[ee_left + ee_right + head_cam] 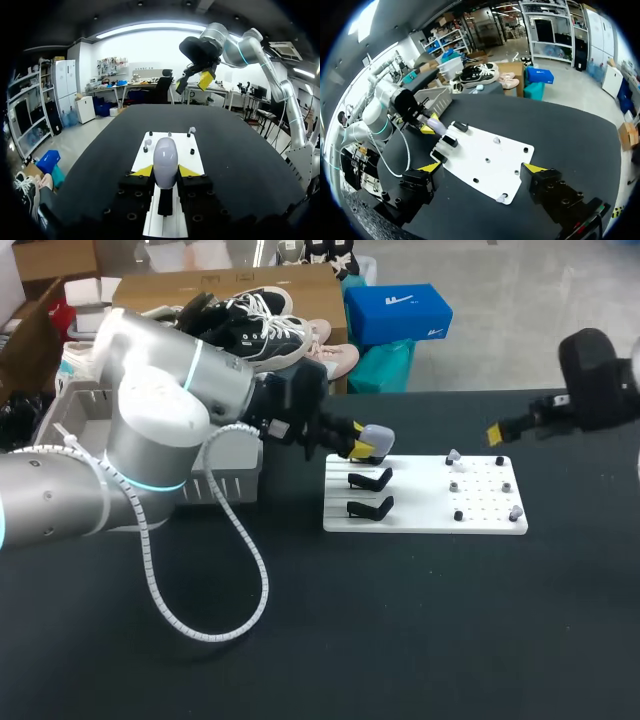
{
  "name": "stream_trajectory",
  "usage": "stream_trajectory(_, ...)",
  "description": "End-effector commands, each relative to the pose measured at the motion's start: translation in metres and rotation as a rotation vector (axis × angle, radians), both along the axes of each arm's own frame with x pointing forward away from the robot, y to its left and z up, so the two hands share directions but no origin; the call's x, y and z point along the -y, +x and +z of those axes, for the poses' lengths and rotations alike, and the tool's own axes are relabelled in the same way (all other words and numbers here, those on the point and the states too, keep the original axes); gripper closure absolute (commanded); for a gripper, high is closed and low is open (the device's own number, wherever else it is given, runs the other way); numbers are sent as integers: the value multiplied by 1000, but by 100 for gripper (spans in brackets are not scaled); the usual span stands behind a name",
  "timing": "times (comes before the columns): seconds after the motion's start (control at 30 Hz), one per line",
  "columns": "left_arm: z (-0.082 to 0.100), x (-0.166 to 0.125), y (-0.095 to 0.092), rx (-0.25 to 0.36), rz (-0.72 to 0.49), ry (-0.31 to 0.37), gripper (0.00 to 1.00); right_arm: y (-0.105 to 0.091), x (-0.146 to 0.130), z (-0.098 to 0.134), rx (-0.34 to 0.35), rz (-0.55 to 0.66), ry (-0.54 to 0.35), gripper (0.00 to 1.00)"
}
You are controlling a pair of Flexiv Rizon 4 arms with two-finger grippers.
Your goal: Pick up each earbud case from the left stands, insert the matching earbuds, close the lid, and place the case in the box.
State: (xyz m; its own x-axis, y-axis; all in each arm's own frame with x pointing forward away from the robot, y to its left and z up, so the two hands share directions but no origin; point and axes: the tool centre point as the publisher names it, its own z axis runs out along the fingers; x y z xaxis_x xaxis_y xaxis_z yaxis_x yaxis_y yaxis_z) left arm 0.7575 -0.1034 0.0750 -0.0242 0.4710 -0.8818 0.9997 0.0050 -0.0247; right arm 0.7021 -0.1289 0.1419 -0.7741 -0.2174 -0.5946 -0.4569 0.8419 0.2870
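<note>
Left end effector [165,171] apparently clamps earbud case [165,156] above the stands [370,481].

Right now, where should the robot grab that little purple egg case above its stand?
Across its two rounded sides, near the middle, coming in from the side of the grey box. The earbud case is just above its black stand; the left gripper already holds it that way.

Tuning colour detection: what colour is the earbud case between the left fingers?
Earbud case: pale lilac-grey, clearest in left wrist view.
</note>
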Motion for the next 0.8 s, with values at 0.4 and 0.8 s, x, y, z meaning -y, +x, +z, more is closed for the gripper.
stream_trajectory(0.4,14,19,4,2,-3,-3,100,14,-59,-24,-60,94,-64,0)
stream_trajectory(0.8,19,27,-6,1,-41,-30,100,23,-78,-36,-91,133,-52,0)
